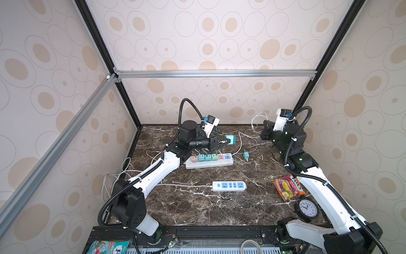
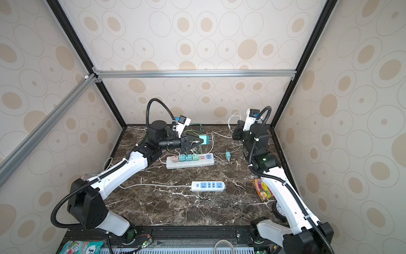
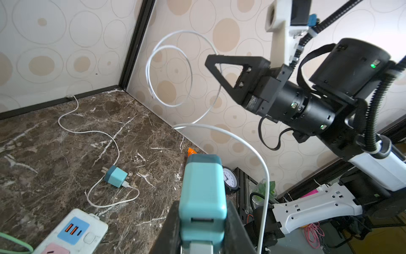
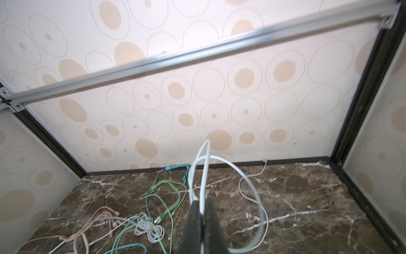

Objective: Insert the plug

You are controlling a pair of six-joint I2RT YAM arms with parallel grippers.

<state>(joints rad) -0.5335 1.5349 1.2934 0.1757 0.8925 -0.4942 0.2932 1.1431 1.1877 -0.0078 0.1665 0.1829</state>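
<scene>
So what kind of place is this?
Probably a robot test booth, not a home: wallpapered panels on a metal frame surround a marble-look table, with a left arm and right arm mounted at its front.

Your top views looked down from high in front, both covering the whole surface (image 1: 197, 209). Your wrist cameras sat close behind the left end effector (image 3: 202, 209) and right end effector (image 4: 202, 205), the left one facing mainly the right wall and right arm, the right one the back wall (image 4: 197, 99).

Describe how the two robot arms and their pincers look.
The left arm and right arm have white shells and black joint housings. Black corrugated conduit, held by white ties, runs along each. The left pincer and right pincer are black, with triangular open-frame fingers.
</scene>
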